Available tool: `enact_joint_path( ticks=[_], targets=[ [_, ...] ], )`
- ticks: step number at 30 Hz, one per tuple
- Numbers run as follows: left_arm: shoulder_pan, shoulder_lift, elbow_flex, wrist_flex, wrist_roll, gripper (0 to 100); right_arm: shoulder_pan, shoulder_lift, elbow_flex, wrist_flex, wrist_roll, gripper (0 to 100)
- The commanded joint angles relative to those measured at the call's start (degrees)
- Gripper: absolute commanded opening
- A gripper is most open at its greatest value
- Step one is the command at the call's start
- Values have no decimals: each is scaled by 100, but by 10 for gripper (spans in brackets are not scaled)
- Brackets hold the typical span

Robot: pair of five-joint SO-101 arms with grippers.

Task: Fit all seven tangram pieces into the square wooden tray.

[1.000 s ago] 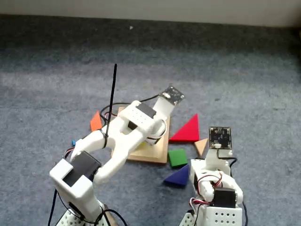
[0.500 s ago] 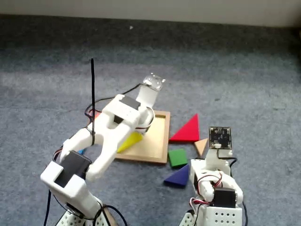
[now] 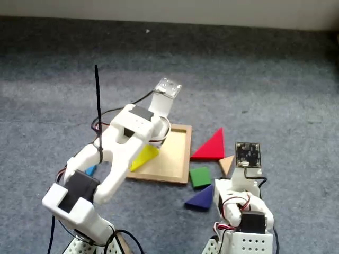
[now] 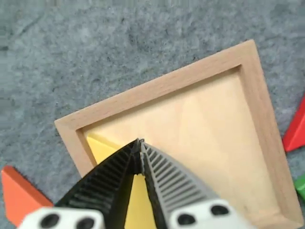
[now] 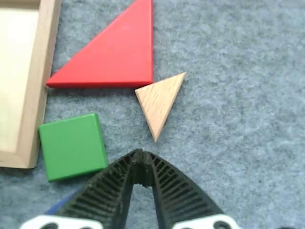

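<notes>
The job is at an early step. One yellow piece [image 4: 101, 149] lies inside the tray [image 4: 157, 86], pushed toward a corner, and the arm hides enough of it that I cannot tell whether it sits fully flat. The left hand [image 4: 139, 147] hangs directly over that piece with its fingers clenched tip to tip and nothing between them, so this reads as the moment just after placing or nudging it home. The other six pieces lie out on the grey surface. The red triangle [image 5: 119, 57] is just beside the tray's outer edge, with the small wooden triangle [image 5: 159, 102] touching its corner and the green square [image 5: 72, 145] right by the tray's rim. A dark blue piece [image 3: 201, 198] lies near the green one. An orange piece [image 4: 16, 193] and a light blue piece [image 3: 90, 170] are on the tray's left side. The right hand [image 5: 138, 167] is also clenched and empty, poised above the surface between the green square and the wooden triangle. The next move probably calls for one hand to release its fingers and lower over a loose piece. It would grip that piece by its edges, since all of them are thin and flat. The red triangle looks the sensible choice, as it seems to match the yellow piece in size and would need turning to lie against one of its short sides.
</notes>
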State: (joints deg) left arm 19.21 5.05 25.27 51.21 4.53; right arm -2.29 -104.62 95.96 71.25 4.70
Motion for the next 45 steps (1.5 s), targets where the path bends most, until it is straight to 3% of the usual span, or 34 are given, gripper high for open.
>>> enact_joint_path(
  ticks=[1,7,27,30,36,42,45],
  targets=[
    [-48,-989,207,26,79,5,57,-66,857,40,53,9],
    [-295,-2642,1103,26,79,5,57,-66,857,40,53,9],
    [-2633,-6466,3890,53,70,5,-171,-66,857,40,53,9],
    [-2695,-6993,4259,53,53,5,92,-66,769,-40,79,9],
    [-2738,-7987,4989,26,35,5,479,-66,-145,-198,835,9],
    [-2738,-8796,5367,26,35,5,374,-66,-963,-207,870,12],
    [-2721,-9024,5481,26,35,5,171,-57,-1253,-207,870,60]
  ],
)
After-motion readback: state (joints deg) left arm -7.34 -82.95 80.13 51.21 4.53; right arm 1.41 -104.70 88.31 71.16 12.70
